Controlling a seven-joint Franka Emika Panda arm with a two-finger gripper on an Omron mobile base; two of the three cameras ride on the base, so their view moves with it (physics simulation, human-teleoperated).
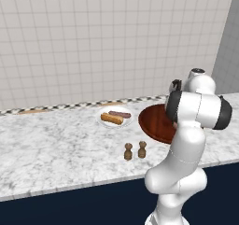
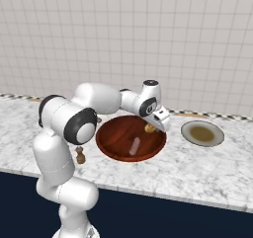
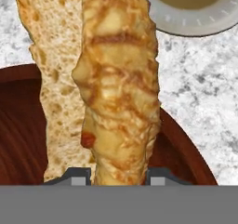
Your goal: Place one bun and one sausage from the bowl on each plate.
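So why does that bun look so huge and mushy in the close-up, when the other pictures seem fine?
Hand view: the bun sits right at the lens between the fingertips, so it looms large with smeared texture. Right base view: it is a small tan bit over the glossy bowl; lighting is even, shadows faint. Left base view: the arm hides most of the bowl.

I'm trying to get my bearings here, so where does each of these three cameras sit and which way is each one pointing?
Left base view: behind the arm's left, looking forward and down over the counter at a plate bearing a bun and sausage; the arm rises lower right.
Right base view: behind its right, looking at the bowl and a second plate; the arm rises lower left.
Hand view: on the hand, looking along the tool at the bun it holds.
Both base views share the bowl and counter.
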